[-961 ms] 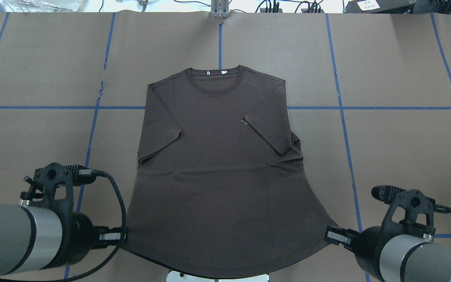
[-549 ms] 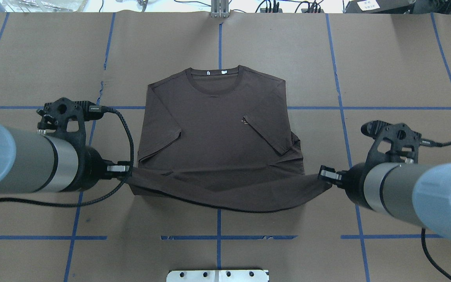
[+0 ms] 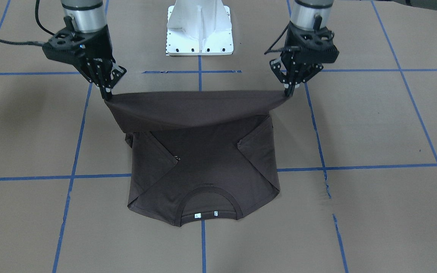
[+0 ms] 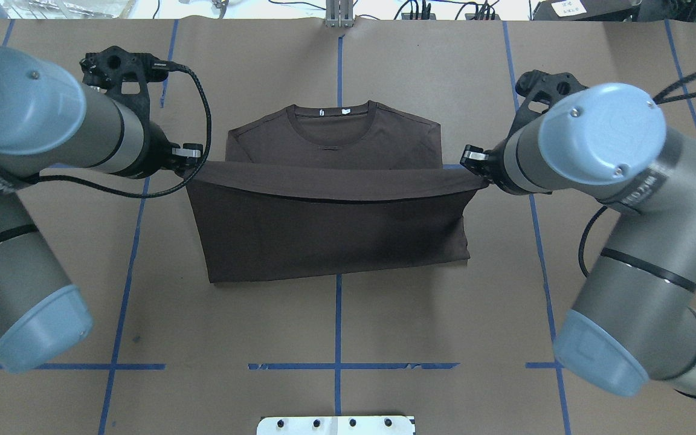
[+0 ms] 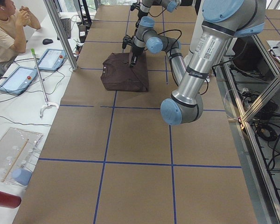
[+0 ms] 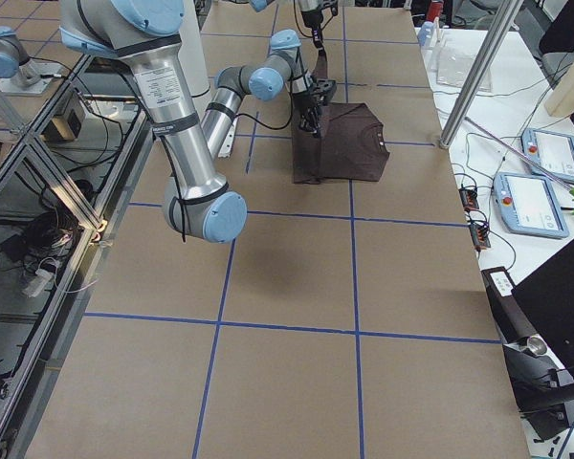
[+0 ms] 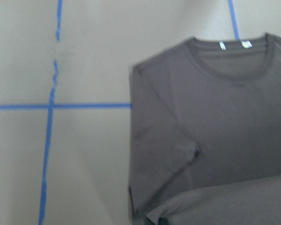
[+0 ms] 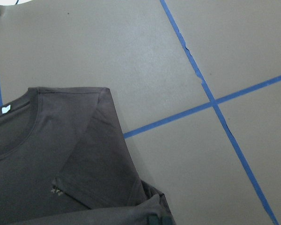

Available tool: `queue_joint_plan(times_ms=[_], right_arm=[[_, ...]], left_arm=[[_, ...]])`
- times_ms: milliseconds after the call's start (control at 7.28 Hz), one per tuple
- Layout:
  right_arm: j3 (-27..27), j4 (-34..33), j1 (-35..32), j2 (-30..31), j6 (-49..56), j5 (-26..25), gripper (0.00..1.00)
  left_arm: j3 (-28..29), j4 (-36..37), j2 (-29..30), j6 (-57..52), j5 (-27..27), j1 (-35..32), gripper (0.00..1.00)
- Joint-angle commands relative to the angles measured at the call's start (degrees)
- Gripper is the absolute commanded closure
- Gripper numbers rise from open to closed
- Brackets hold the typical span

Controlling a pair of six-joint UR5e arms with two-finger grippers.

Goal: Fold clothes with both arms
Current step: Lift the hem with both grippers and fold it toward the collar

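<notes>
1. Since half a second ago, my left pincer (image 4: 194, 166) and right pincer (image 4: 478, 172) have carried the hem (image 4: 336, 198) from mid-frame towards the top of the overhead view. It now hangs across the chest of the T-shirt (image 4: 336, 235), just below the collar (image 4: 331, 145). I judge the bottom-to-top fold still under way.
2. Front-facing view: my left pincer at upper right and my right at upper left are each clamped tight on a hem corner. The cloth sags between them, above the folded-in sleeves (image 3: 258, 149).
3. Overhead view: the shirt lies at frame centre on the table (image 4: 251, 326). My arms partly mask the fingertips, which the front view shows plainly.
4. Side views: the shirt is a small dark block in the upper middle, and I cannot tell my grip from here. A person (image 5: 7, 28) sits at upper left of the left view.
5. Wrist views: no fingers show, only collar, neck tags (image 7: 232, 45), one sleeve each, and the raised hem at the bottom edge.
</notes>
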State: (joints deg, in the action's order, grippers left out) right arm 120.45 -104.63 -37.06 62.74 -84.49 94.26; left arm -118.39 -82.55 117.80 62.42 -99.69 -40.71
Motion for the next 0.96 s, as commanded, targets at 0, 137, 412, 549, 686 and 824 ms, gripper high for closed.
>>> queue_joint_plan(times_ms=[0, 137, 412, 549, 686, 824], right_arm=[[-15.0, 11.1, -3.4, -4.5, 1.8, 0.0, 1.0], [-24.2, 18.6, -4.9, -7.1, 3.3, 0.0, 1.0], [-38.9, 24.4, -6.1, -13.0, 4.9, 0.1, 1.0], [-43.4, 27.6, -6.1, -13.7, 5.0, 0.1, 1.0], [-45.7, 30.2, -5.9, -13.7, 5.0, 0.1, 1.0], [-46.2, 30.3, -5.7, -13.9, 5.0, 0.1, 1.0]], left_arm=[[15.9, -15.0, 2.2, -1.8, 0.3, -3.2, 1.0], [23.0, -20.7, 3.9, -2.8, 0.4, -3.8, 1.0], [35.4, -29.2, 7.5, -2.9, 0.5, -4.3, 1.0], [39.1, -33.1, 8.0, -2.9, 0.5, -4.3, 1.0], [42.4, -35.0, 8.8, -2.9, 0.5, -4.2, 1.0], [43.3, -35.5, 9.2, -2.9, 0.5, -3.9, 1.0]])
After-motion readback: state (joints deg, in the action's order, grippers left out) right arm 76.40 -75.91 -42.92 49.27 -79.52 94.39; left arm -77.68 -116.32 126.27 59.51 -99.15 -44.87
